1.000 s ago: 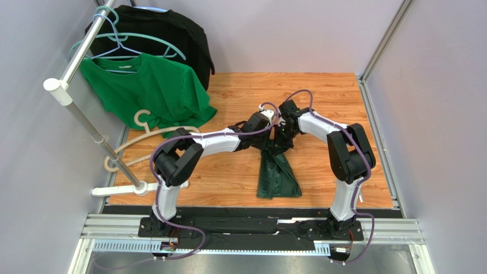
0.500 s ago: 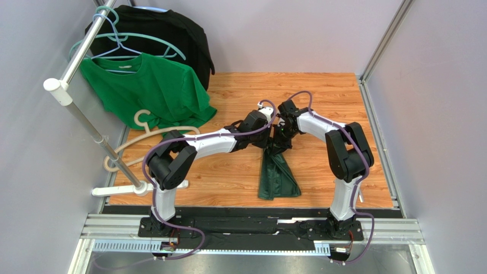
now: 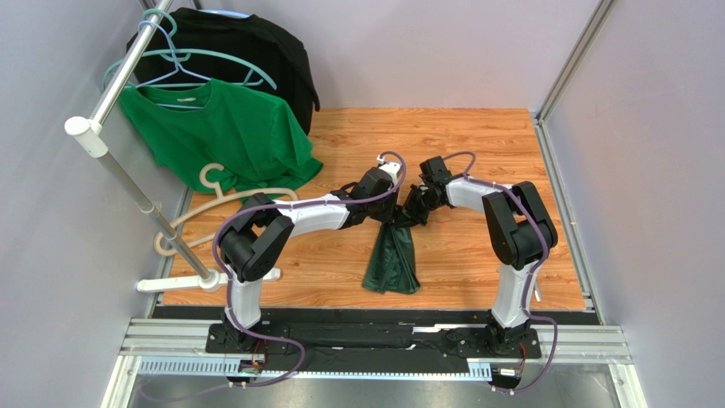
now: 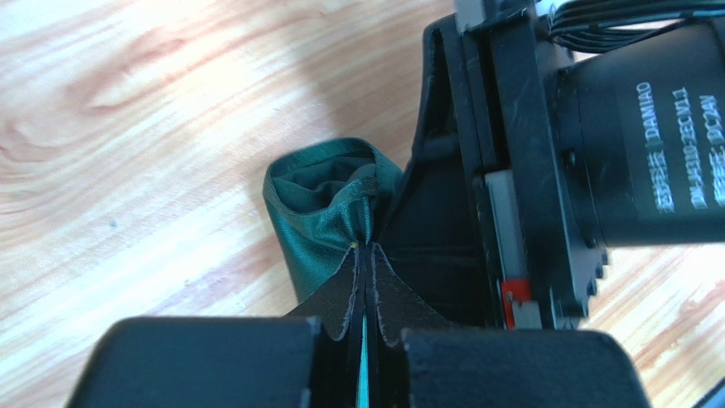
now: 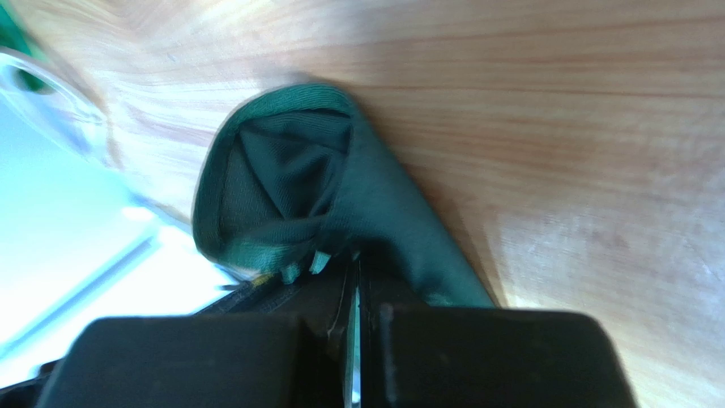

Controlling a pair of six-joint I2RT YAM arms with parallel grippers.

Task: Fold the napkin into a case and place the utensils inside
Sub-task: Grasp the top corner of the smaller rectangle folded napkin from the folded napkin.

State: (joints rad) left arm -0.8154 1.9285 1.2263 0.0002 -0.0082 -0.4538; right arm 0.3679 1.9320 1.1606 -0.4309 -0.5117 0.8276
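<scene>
"In the middle of the desk [image 3: 485,136], how does the napkin [image 3: 391,259] lie?"

"It is a bunched, dark green cloth. Its upper end is lifted and gathered to a narrow point. Its lower and wider end rests on the wood, toward the near edge."

"And what do the two arms hold?"

"The left pincer [image 3: 393,214] is closed tight on the upper end of the napkin. In the left wrist view the cloth is pinched between the fingers, and a puffed fold stands beyond them. The right pincer [image 3: 413,211] grips the same upper end, just beside the left one, and a fold bulges past its tips."

"What else is there?"

"At the far left corner a bright green T-shirt [image 3: 221,136] and a black garment [image 3: 255,51] hang from a metal rail [image 3: 128,72], well apart from the napkin."
</scene>
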